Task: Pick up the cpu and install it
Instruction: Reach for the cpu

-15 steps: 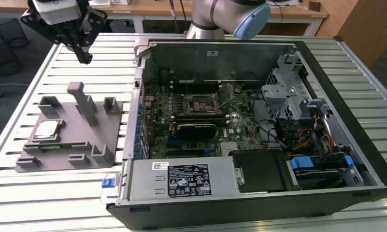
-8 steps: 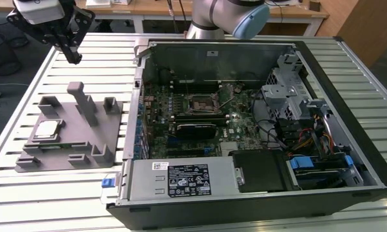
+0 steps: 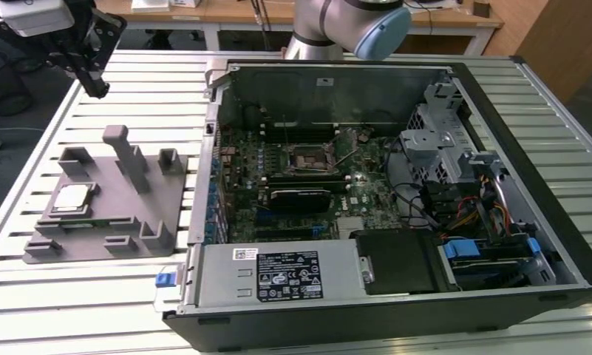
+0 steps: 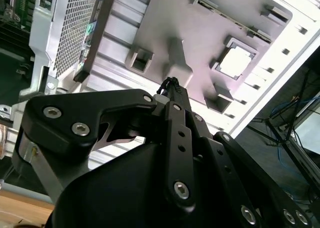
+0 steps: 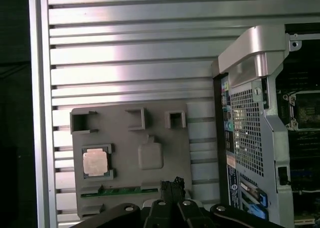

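We log:
- slatted metal table
- grey moulded fixture plate on table, toward exterior view's left
- open black computer case just beside plate
- green motherboard inside case
- labelled silver power supply along case's near edge

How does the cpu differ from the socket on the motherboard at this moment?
The cpu has a shiny silver top; the socket is a dark, metal-framed square. The cpu lies outside the computer case, seated in a recess of the gray holder on the slatted table; the socket sits on the motherboard inside the case. The cpu looks somewhat smaller than the socket's frame. Both are flat, square and face up.
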Robot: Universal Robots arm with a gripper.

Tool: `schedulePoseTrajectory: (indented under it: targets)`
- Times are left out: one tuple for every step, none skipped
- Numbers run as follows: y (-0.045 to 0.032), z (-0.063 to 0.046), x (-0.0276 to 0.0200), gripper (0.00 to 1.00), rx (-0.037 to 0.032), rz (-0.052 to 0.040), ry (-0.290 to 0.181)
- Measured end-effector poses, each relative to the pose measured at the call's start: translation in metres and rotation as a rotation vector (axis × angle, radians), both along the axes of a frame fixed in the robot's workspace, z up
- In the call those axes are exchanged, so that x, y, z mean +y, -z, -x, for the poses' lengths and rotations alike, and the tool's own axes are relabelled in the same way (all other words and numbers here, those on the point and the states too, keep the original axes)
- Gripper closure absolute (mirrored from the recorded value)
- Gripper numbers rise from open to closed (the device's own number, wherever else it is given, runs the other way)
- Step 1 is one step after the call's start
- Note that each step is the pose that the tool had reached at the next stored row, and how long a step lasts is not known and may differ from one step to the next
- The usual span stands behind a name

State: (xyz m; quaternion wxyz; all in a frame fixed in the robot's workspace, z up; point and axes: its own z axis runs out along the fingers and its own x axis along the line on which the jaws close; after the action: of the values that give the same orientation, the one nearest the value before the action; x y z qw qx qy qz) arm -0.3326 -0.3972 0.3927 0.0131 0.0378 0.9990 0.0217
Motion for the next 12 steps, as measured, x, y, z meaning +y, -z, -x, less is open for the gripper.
schedulePoseTrajectory:
  targets:
    - [0.0, 0.002, 0.0001, 0.89, 0.0001, 0.0, 0.0]
    - [0.0, 0.005, 0.0001, 0.89, 0.0001, 0.0001, 0.0]
    - [0.0, 0.007, 0.0002, 0.89, 0.0, 0.0, 0.0]
    - [0.0, 0.009, 0.0002, 0.89, 0.0, 0.0, 0.0]
    - [0.0, 0.012, 0.0002, 0.89, 0.0002, 0.0001, 0.0]
    - [0.0, 0.014, 0.0003, 0.89, 0.0001, 0.0001, 0.0]
    - [0.0, 0.016, 0.0003, 0.89, 0.0001, 0.0001, 0.0]
    - [0.0, 0.019, 0.0003, 0.89, 0.0001, 0.0001, 0.0]
    - [0.0001, 0.021, 0.0003, 0.89, 0.0, 0.0, 0.0]
    - [0.0001, 0.023, 0.0004, 0.89, 0.0, 0.0, 0.0]
    - [0.0001, 0.026, 0.0004, 0.89, 0.0001, 0.0, 0.0]
    - [0.0001, 0.028, 0.0005, 0.89, 0.0, 0.0, 0.0]
